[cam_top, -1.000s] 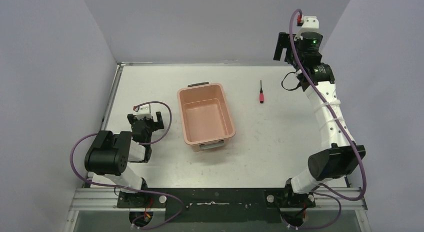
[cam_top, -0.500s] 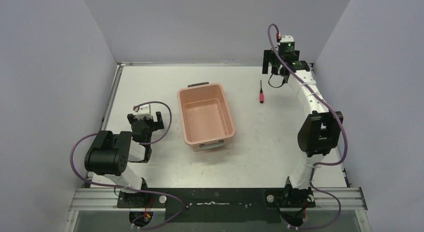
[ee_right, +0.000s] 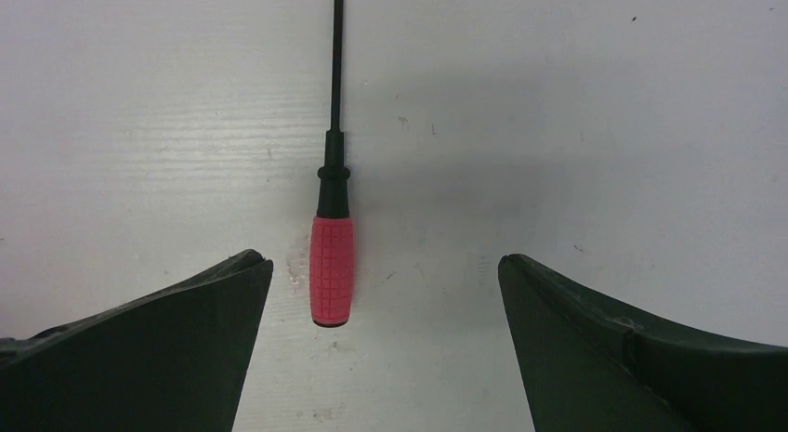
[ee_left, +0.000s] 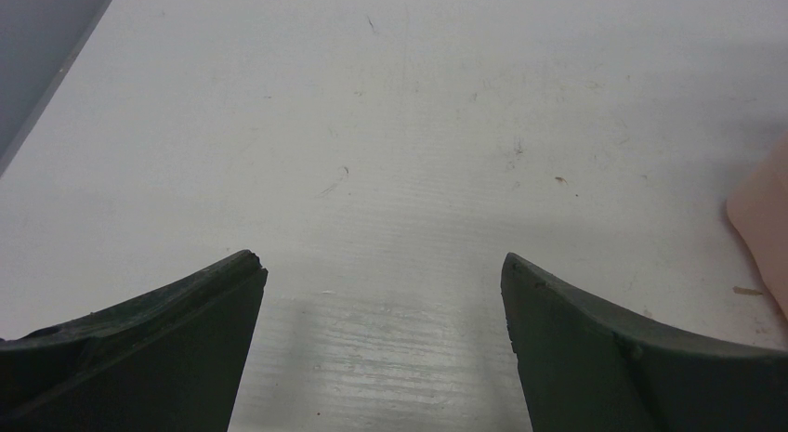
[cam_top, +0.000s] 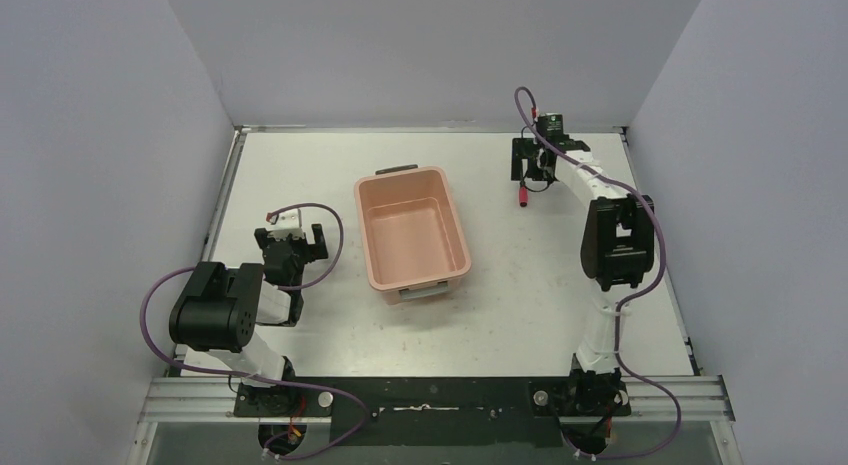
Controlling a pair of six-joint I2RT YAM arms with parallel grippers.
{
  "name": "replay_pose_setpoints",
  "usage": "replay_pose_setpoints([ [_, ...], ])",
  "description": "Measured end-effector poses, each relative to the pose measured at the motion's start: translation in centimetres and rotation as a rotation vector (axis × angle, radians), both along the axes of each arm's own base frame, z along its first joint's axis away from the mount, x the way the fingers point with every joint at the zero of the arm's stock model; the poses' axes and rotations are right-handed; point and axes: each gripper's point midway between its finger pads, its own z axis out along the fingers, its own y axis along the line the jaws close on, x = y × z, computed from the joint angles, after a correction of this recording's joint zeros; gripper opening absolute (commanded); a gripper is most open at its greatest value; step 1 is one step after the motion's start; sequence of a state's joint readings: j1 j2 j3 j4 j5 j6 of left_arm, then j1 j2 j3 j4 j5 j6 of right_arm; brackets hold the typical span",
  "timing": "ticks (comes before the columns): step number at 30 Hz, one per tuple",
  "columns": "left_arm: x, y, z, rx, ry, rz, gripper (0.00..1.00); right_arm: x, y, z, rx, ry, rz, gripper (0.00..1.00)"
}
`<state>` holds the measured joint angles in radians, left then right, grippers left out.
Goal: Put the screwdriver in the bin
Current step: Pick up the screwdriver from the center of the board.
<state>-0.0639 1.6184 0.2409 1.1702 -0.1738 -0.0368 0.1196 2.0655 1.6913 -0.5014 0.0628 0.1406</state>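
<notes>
The screwdriver lies flat on the white table, red handle toward my right wrist and black shaft pointing away. My right gripper is open just above it, the handle between the jaws and nearer the left one, not touching. In the top view the right gripper hangs over the shaft and only the red handle shows. The salmon-pink bin stands empty mid-table, left of the screwdriver. My left gripper is open and empty, left of the bin, low over bare table.
The bin's pink corner shows at the right edge of the left wrist view. Grey walls enclose the table at the back and on both sides. The right arm's cable loops above its wrist.
My right arm has swung left and down from the back right corner, and its open gripper now sits over the screwdriver. The left arm, bin and screwdriver have not moved.
</notes>
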Motion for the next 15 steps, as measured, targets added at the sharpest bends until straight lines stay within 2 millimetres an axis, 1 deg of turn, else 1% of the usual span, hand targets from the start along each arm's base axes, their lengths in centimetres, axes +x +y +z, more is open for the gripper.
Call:
replay_pose_setpoints([
  [4,0.0,0.0,0.0,0.000,0.000,0.000,0.97,-0.6,0.2,-2.9,0.004,0.052,0.007,0.96],
  [8,0.0,0.0,0.0,0.000,0.000,0.000,0.97,-0.8,0.4,-5.2,0.013,0.090,0.015,0.89],
  [12,0.0,0.0,0.0,0.000,0.000,0.000,0.97,-1.2,0.6,-7.3,0.022,0.131,0.024,0.75],
  [13,0.0,0.0,0.0,0.000,0.000,0.000,0.97,-1.0,0.8,-7.5,0.030,0.125,0.026,0.71],
  [15,0.0,0.0,0.0,0.000,0.000,0.000,0.97,-0.8,0.9,-7.5,0.035,0.119,0.028,0.59],
])
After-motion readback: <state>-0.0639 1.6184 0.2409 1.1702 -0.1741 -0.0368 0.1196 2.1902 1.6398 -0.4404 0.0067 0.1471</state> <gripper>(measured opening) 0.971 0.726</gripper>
